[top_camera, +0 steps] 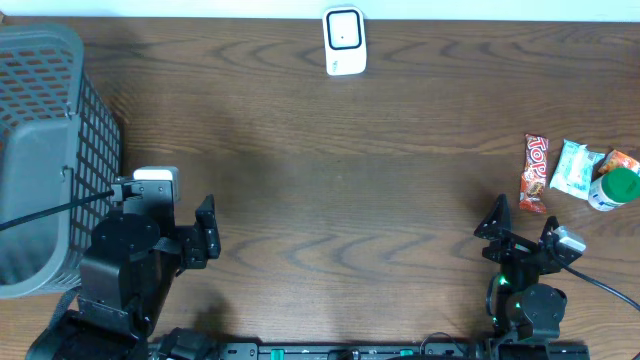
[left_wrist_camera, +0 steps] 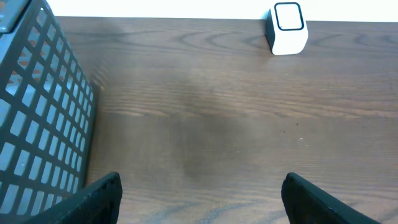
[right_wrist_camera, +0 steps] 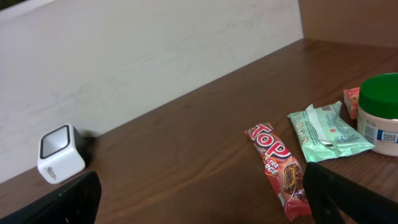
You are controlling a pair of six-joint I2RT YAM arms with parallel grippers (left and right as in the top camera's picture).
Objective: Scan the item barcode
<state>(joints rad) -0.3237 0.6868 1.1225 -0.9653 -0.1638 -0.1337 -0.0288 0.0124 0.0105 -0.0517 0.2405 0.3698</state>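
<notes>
Red foil bar (top_camera: 535, 173) is lying flat at 3 o'clock on the tabletop (top_camera: 340, 180), near the right jaws, toward their 12. Its long axis is running close to 12–6, with the "Top" end pointing to 12. No barcode is showing on the upper face, so it's probably sitting underneath.

Both jaws are standing wide open and holding nothing. The left jaws are hanging at 8, beside the basket (top_camera: 40, 150).

Risks I'm seeing:
- It's a thin wrapper on wood, so the jaws could be skidding over it or pinching only foil.
- The packet (top_camera: 577, 168) is sitting just beside it at its 3, so a wide approach could be shoving that into the jar (top_camera: 615, 188).
- The scanner (top_camera: 344, 42) is sitting well apart at 12, and presenting the wrong face would be giving no read.
</notes>
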